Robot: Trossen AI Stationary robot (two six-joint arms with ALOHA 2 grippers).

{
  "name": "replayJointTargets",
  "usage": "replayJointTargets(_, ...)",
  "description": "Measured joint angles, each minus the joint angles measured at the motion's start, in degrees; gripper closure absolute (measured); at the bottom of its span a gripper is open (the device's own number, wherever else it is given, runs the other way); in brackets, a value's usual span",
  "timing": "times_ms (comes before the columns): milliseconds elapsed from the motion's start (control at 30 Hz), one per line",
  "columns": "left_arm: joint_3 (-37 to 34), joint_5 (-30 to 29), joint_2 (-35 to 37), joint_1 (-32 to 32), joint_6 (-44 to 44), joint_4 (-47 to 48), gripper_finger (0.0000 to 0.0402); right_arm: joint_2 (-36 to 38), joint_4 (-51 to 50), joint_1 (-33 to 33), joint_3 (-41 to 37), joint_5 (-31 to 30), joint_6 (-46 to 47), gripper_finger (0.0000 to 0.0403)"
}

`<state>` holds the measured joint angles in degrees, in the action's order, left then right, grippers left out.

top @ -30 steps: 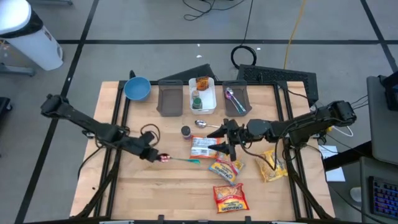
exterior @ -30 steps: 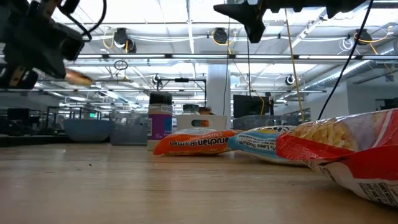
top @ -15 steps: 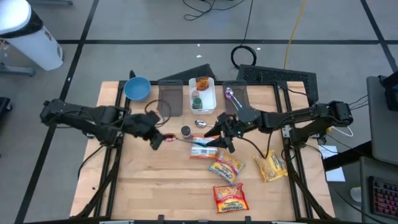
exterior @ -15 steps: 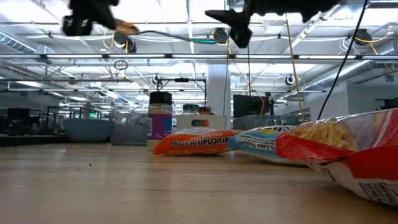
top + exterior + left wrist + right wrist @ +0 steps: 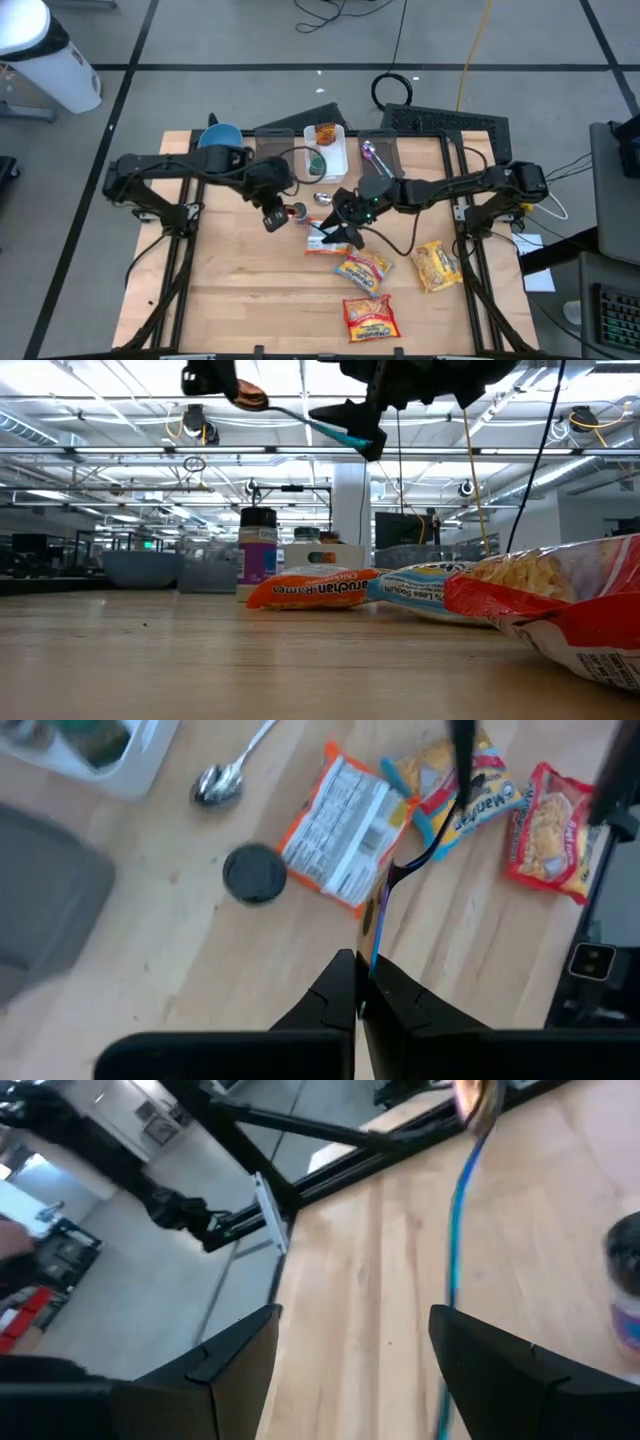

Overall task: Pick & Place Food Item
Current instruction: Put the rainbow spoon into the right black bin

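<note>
High: my left gripper [image 5: 271, 214] is clamped on a spoon [image 5: 300, 218]; right gripper [image 5: 341, 232] gapes empty above the ramen pack [image 5: 327, 236], mid-table.

Low: the pack lies flat, looks light and crinkly; I'd pinch an edge seam.

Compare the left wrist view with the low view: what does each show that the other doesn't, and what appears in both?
Only the left wrist view shows the metal spoon lying on the table, the spice jar's lid from above and the white bin's corner.

Only the low view shows the blue bowl, the room's ceiling lights, and the right gripper, open, beside the utensil's teal handle end.

Both show the orange ramen packet and the thin utensil held in the shut left gripper.
</note>
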<state>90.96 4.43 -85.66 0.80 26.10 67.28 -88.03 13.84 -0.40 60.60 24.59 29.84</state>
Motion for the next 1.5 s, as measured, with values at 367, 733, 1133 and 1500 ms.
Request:
replayJointTargets(367, 6.81, 0.06, -4.00, -0.01, -4.49, 0.68, 0.0396, -0.01, -2.87, 0.00, -0.02, -6.83, -2.43, 0.0149)
replayJointTargets(733, 6.88, -1.95, -3.96, 0.00, -4.42, 3.78, 0.0391, 0.02, -2.70, -0.33, -0.02, -6.58, -2.66, 0.0180)
replayJointTargets(1133, 6.88, -2.02, -3.96, 0.00, -4.48, 3.64, 0.0396, 0.02, -2.97, -0.33, -0.05, -6.35, -3.37, 0.0297)
replayJointTargets(1500, 6.88, -1.91, -3.94, -0.02, -3.88, 2.74, 0.0390, 0.02, -3.14, -0.33, -0.09, -6.37, -3.81, 0.0397)
